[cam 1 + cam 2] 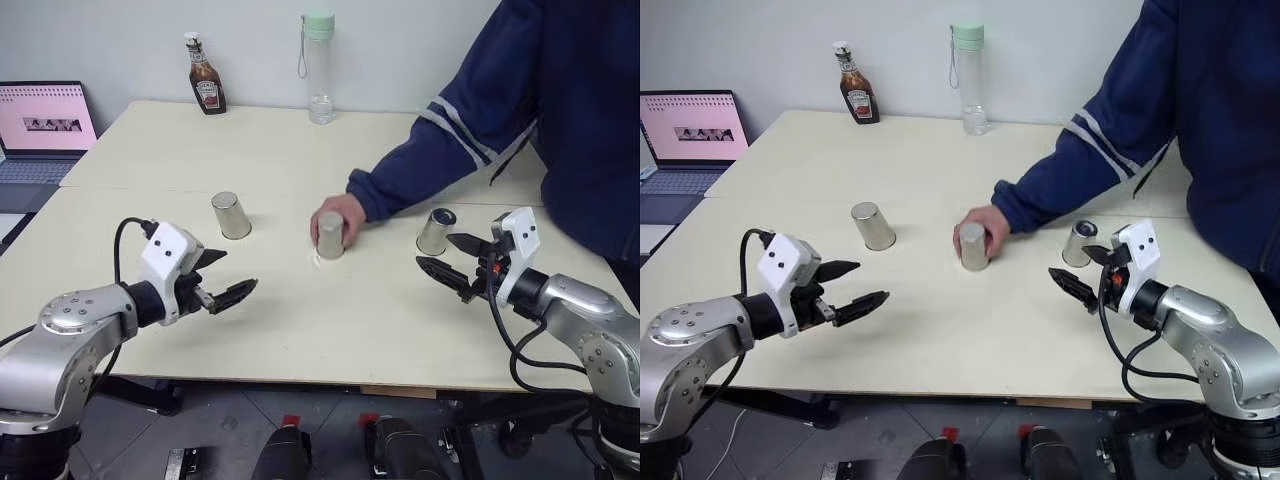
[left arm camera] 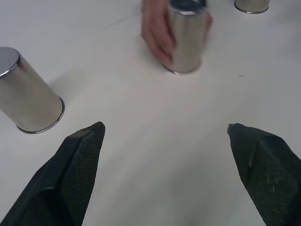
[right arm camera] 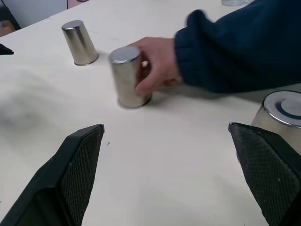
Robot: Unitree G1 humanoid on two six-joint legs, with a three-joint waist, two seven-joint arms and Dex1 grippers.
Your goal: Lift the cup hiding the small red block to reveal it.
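Nothing lifted yet: left gripper [image 1: 222, 278] and right gripper [image 1: 447, 256] hover spread wide, empty. 3 cups stand inverted at 11 [image 1: 231, 215], 12 [image 1: 331, 235] (a person's hand [image 1: 345, 216] grips it) and 1 [image 1: 435, 231]; the red block is hidden, under which I cannot tell

Three silver cups upside down on the table [image 1: 300, 330]: left cup [image 1: 231, 215], middle cup [image 1: 331, 235], right cup [image 1: 435, 231]. One ketchup bottle [image 1: 205, 76] and one clear water bottle [image 1: 319, 68] at far edge. One laptop [image 1: 42, 130] far left. One person's hand [image 1: 338, 215].
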